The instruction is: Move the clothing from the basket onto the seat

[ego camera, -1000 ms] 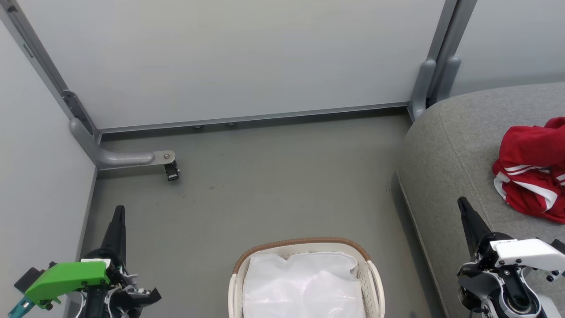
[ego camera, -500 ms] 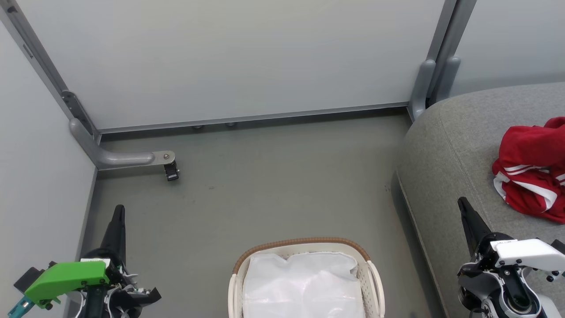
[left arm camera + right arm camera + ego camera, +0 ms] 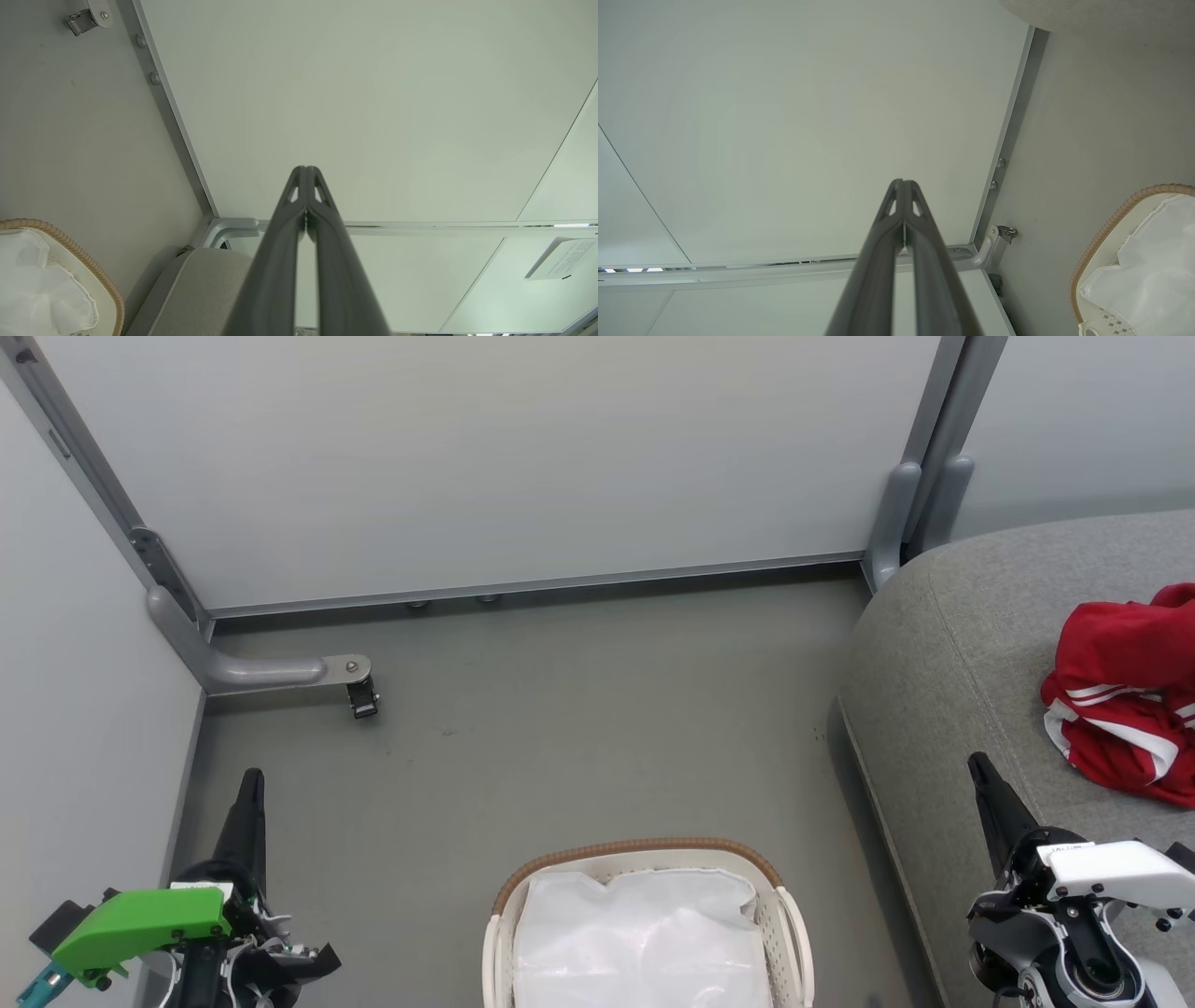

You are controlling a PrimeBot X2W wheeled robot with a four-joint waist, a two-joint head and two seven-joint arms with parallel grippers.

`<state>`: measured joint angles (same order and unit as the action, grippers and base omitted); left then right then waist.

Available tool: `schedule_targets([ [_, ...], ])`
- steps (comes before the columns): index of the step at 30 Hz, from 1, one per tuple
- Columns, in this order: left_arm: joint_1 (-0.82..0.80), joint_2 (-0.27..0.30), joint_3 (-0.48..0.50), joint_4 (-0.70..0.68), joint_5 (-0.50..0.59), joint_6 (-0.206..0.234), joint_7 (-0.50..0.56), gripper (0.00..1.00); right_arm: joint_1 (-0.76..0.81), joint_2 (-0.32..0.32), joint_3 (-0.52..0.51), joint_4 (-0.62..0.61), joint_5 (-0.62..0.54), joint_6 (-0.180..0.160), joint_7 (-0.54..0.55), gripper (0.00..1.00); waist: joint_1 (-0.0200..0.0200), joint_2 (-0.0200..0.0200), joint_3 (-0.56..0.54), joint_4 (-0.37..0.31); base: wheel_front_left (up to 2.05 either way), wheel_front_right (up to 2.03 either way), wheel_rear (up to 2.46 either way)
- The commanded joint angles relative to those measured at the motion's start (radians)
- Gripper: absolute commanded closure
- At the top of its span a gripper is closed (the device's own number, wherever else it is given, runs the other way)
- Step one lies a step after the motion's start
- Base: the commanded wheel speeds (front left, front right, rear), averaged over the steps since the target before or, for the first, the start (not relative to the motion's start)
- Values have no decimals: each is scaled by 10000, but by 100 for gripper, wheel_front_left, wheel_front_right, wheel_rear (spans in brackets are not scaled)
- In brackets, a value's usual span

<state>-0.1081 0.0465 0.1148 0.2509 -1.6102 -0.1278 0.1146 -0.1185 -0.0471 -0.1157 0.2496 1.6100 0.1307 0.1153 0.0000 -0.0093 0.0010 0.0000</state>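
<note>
Head view: clothing (image 3: 1120, 681) on seat (image 3: 943, 663), beyond right end effector (image 3: 977, 767).

**Left gripper (image 3: 306, 173) closed before a pale wall panel (image 3: 373, 107)**

The two long dark fingers rise from the bottom edge and meet at their tips, with a thin slit between them lower down. Low to the gripper's left, part of the basket (image 3: 93, 267) shows its brown woven rim, a crumpled white sheet (image 3: 32, 284) lying inside. Between basket and gripper sits a rounded corner of the grey seat (image 3: 205, 284), its seam visible. A metal rail (image 3: 173, 121) with two bolts runs along the panel's foot, up and to the gripper's left, towards a small caster (image 3: 77, 22) on the grey floor (image 3: 70, 140). Low to the gripper's right, a paper label (image 3: 558, 265) is on a further panel, its print too small to read.
</note>
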Motion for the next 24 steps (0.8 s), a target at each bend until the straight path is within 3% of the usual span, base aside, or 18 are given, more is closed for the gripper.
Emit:
schedule_targets([
  [1, -121, 69, 23, -29, -33, -64, 41, 100, 95, -59, -18, -27, 33, 0, 30, 100, 0, 93, 0, 0, 0, 0, 0],
  [24, -120, 70, 22, -31, -34, -65, 40, 100, 96, -59, -16, -27, 35, -1, 28, 100, 0, 93, 0, 0, 0, 0, 0],
])
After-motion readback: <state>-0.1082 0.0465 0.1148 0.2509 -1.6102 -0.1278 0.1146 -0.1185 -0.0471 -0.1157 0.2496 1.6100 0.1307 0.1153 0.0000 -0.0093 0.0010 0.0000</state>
